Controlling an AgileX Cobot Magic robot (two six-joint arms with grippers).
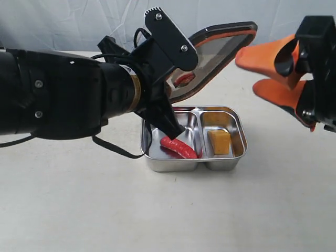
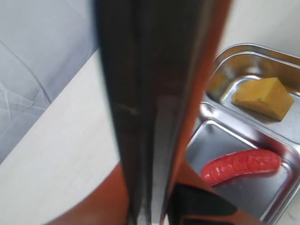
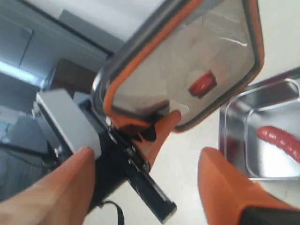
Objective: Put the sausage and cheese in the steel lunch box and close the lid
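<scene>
The steel lunch box (image 1: 195,167) sits open on the table. The red sausage (image 1: 178,148) lies in its left compartment and the yellow cheese (image 1: 219,142) in its right one. My left gripper (image 1: 176,89) is shut on one edge of the dark lid (image 1: 220,52), which hangs tilted above the box's back edge with its orange seal showing. The left wrist view shows the lid (image 2: 150,93) edge-on, with the sausage (image 2: 241,165) and cheese (image 2: 262,97) beyond it. My right gripper (image 1: 257,71) is open and empty, to the right of the lid. From the right wrist I see the lid (image 3: 187,61) and its valve tab (image 3: 202,83).
The left arm's thick black body (image 1: 58,94) spans the left half of the scene well above the table. A black cable (image 1: 113,147) droops in the air from the arm. A pale cloth backdrop (image 1: 79,23) stands behind.
</scene>
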